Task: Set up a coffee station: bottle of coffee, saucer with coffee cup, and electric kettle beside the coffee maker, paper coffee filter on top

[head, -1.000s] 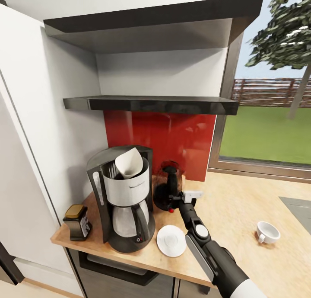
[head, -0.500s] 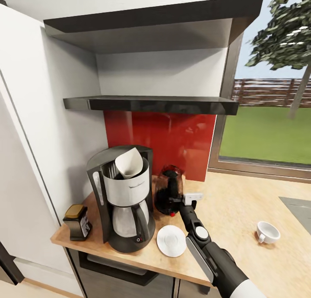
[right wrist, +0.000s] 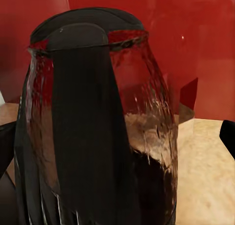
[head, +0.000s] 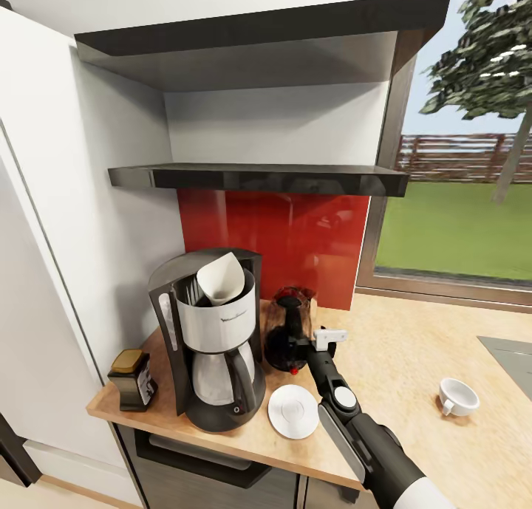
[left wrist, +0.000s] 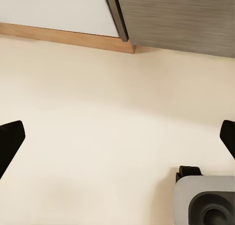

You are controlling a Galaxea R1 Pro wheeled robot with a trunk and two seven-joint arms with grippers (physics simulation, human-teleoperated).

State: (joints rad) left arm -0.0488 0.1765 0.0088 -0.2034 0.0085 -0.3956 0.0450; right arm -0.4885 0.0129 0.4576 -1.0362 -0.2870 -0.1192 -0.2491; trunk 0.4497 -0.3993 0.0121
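Note:
The coffee maker (head: 212, 350) stands on the kitchen countertop (head: 414, 346), with the paper coffee filter (head: 221, 278) resting in its top. Left of it sits the bottle of coffee (head: 133, 380). The saucer (head: 293, 411) lies bare in front of the electric kettle (head: 289, 333), which stands upright right beside the coffee maker. My right gripper (head: 304, 343) is at the kettle's handle, open; the kettle (right wrist: 93, 127) looms between its fingertips (right wrist: 228, 137). The coffee cup (head: 458, 397) sits alone far to the right. My left gripper (left wrist: 117, 137) hangs open over the floor.
The kitchen shelf (head: 258, 176) spans above a red backsplash (head: 295, 236), with a second black slab higher up. A tall white cabinet (head: 52, 272) closes the counter's left end. A window (head: 458, 221) lies to the right, and a dark hob corner (head: 513, 357) is at the right edge.
The electric kettle has come down from a raised, slightly tilted pose and now stands upright and lower beside the coffee maker. My right gripper stayed close by its handle.

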